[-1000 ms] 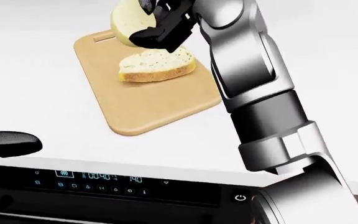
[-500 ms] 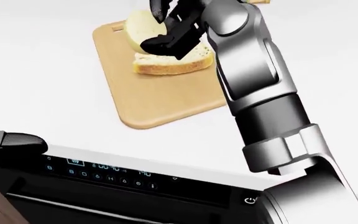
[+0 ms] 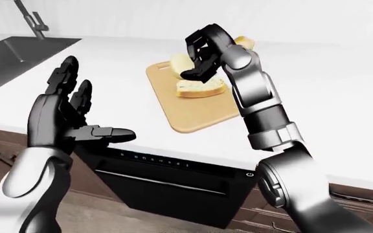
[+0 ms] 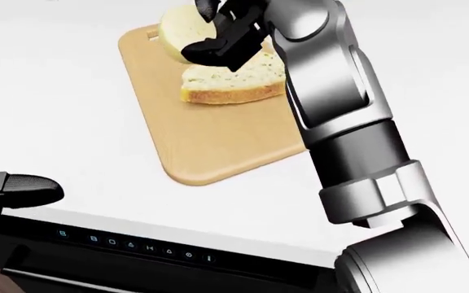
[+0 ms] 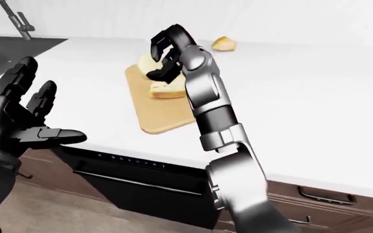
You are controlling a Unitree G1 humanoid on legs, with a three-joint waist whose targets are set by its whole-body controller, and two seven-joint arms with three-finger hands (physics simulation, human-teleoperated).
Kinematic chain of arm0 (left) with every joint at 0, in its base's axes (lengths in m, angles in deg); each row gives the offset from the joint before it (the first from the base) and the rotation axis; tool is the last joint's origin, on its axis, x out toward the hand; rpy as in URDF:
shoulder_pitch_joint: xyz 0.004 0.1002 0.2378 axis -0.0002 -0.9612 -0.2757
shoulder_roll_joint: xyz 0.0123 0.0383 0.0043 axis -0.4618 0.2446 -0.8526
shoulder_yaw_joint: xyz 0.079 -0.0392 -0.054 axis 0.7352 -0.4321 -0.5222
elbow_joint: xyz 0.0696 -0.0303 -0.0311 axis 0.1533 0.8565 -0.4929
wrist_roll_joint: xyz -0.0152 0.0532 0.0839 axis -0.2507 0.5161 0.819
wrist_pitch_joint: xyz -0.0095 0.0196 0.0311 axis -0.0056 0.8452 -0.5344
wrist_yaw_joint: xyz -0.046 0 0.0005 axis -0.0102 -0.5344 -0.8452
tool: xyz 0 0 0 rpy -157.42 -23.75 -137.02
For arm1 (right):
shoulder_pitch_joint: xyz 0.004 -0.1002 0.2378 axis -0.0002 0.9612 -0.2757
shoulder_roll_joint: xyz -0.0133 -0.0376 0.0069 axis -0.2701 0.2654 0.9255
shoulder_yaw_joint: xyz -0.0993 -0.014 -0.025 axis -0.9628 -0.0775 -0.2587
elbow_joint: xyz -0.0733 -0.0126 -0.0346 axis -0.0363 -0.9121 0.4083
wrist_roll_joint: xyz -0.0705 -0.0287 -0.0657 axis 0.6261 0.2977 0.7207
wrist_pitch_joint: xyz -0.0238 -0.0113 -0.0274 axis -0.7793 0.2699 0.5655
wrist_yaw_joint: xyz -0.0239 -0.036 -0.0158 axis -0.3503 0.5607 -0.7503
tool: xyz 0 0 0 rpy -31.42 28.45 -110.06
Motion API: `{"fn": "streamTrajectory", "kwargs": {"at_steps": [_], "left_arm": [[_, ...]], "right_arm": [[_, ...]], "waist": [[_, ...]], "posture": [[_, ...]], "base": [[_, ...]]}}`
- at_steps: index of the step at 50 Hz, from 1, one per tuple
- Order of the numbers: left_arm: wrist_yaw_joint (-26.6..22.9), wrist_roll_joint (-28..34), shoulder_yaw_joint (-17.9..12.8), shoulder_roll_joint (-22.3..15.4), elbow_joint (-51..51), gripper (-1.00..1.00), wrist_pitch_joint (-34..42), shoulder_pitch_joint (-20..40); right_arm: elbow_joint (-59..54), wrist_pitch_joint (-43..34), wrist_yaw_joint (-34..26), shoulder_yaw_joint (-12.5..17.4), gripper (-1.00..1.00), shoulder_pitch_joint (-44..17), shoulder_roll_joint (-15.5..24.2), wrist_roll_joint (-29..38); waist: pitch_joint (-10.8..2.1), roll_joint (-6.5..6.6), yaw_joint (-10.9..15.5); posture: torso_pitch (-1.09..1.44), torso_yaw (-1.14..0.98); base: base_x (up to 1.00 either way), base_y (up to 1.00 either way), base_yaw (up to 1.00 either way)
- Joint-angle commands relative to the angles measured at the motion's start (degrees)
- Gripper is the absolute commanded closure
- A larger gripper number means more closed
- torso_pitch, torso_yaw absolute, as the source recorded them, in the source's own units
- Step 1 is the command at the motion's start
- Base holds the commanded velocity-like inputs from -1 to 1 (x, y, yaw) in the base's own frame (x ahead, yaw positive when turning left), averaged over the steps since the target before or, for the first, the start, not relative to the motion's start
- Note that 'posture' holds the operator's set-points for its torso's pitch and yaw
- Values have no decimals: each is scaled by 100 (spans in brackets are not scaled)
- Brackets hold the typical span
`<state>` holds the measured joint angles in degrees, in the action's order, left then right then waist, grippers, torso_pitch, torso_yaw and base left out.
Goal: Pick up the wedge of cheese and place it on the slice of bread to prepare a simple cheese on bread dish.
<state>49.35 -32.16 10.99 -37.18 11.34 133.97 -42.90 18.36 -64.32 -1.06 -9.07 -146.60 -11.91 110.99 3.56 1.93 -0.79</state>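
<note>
A pale round-edged wedge of cheese (image 4: 176,32) is held in my right hand (image 4: 221,33), whose black fingers are closed round it. It hangs just over the upper left end of the slice of bread (image 4: 236,83). The bread lies flat on a wooden cutting board (image 4: 218,143) on the white counter. I cannot tell whether the cheese touches the bread. My left hand (image 3: 76,114) is open and empty, fingers spread, raised at the left of the left-eye view, off the counter's near edge.
A small tan piece of food (image 5: 223,43) lies on the counter beyond the board. A sink (image 3: 8,56) with a faucet (image 3: 34,19) is at the far left. A black oven with a control strip (image 3: 164,162) sits under the counter edge.
The view has shifted, so the board and bread sit further right and lower. My right hand still holds the cheese over the bread's left end, slightly nearer the slice.
</note>
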Motion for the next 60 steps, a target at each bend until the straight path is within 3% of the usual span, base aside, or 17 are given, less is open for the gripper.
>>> {"fn": "streamTrajectory", "kwargs": {"at_steps": [1, 3, 4, 5, 6, 10, 11, 12, 13, 14, 25, 45, 60], "left_arm": [[-12, -8, -40, -72, -191, -100, -231, 145], [-16, -6, -44, -69, -195, -100, -228, 143], [-17, -9, -50, -68, -197, -100, -225, 146], [-17, -13, -55, -72, -202, -100, -216, 150], [-16, -19, -58, -74, -205, -100, -205, 161], [-3, -16, -37, -80, -188, -100, -195, 198], [2, -15, -27, -81, -186, -100, -190, 208], [4, -11, -16, -84, -184, -100, -189, 212], [5, -9, -15, -84, -182, -100, -189, 216], [9, -20, -25, -87, -189, -100, -168, 232], [-29, -28, -91, -63, -225, -100, -233, 97], [-117, 31, -121, -26, -164, -100, -378, -20], [-116, -50, -215, -94, -179, -100, -315, 15]], "right_arm": [[279, 200, 107, 74, 100, -291, 71, 11], [265, 193, 104, 47, 100, -272, 73, 44], [269, 176, 99, 47, 100, -275, 72, 52], [300, 147, 90, 49, 100, -275, 70, 56], [320, 142, 86, 55, 100, -277, 73, 57], [303, 147, 89, 69, 100, -293, 89, 54], [328, 143, 82, 72, 100, -285, 92, 49], [336, 145, 87, 77, 100, -281, 96, 46], [333, 153, 86, 77, 100, -276, 98, 43], [325, 168, 88, 82, 100, -278, 104, 37], [296, 197, 85, 47, 100, -298, 75, 63], [-2544, 1704, 1106, 166, 100, -1452, 67, 17], [-3469, 2001, 1618, 285, 100, -1796, 150, 133]], "waist": [[-210, 49, -11], [-226, 49, -7], [-407, 78, 3], [-281, 65, 31], [-59, 52, 42], [-5, -71, 50], [66, -73, 40], [-24, -21, 37], [-221, -6, 35], [-278, 6, 34], [-184, 29, -23], [-170, 67, -46], [-216, 92, -9]], "posture": [[0, 0], [0, 0], [0, 0], [0, 0], [0, 0], [0, 0], [0, 0], [0, 0], [0, 0], [0, 0], [0, 0], [0, 0], [0, 0]], "base": [[0, 0, 0], [0, 0, 0], [22, 0, 0], [52, 0, 0], [55, 0, 0], [53, 0, 0], [19, 0, 0], [0, 0, 0], [0, 0, 0], [0, 0, 0], [0, 0, 0], [0, 0, 0], [0, 0, 0]]}}
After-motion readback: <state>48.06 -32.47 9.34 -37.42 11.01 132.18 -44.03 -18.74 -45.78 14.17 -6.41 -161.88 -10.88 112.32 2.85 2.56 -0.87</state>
